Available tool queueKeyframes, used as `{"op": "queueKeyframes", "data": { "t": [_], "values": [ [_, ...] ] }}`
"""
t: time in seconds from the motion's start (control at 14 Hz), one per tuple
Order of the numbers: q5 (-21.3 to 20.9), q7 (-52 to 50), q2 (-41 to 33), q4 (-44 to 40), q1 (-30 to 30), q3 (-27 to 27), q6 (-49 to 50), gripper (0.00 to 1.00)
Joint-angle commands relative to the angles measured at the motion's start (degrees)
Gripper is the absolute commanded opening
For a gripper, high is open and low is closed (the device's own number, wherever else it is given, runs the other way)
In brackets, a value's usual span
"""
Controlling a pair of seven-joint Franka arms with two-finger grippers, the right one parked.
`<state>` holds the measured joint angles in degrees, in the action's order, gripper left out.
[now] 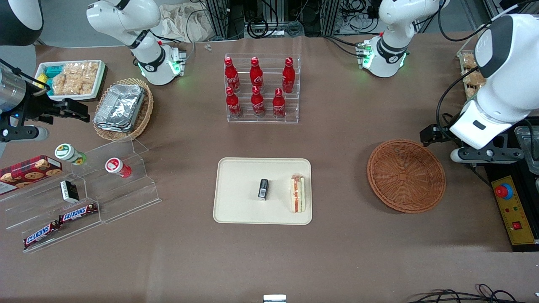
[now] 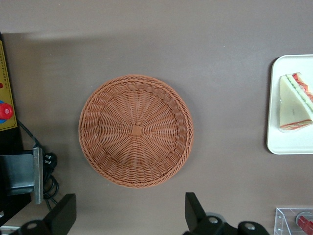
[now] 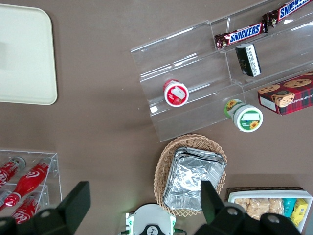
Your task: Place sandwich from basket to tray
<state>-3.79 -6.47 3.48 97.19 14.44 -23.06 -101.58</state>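
Note:
The sandwich [image 1: 297, 193] [image 2: 295, 103], a pale wedge with red and green filling, lies on the cream tray [image 1: 240, 206] [image 2: 288, 144], at the tray's edge nearest the basket. The round reddish-brown basket [image 1: 406, 176] [image 2: 136, 129] holds nothing. My gripper [image 1: 484, 156] [image 2: 128, 218] hangs high above the table, just past the basket's rim toward the working arm's end. It is open, with only bare table between its black fingers [image 2: 193, 208].
A small black object [image 1: 263, 188] lies mid-tray. A rack of red bottles [image 1: 262, 89] stands farther from the front camera. A yellow control box [image 1: 511, 210] sits beside the basket. An acrylic snack stand [image 1: 84, 198] and an oval basket of foil containers [image 1: 122, 108] lie toward the parked arm's end.

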Motion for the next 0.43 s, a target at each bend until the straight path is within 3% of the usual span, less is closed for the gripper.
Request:
{"op": "queueKeyframes", "data": {
  "t": [0.0,0.36],
  "values": [
    [1.1,1.1,-1.5,0.9,-6.4,7.0,0.2,1.00],
    [0.7,2.2,1.5,-3.6,-6.1,7.0,4.0,1.00]
  ]
}}
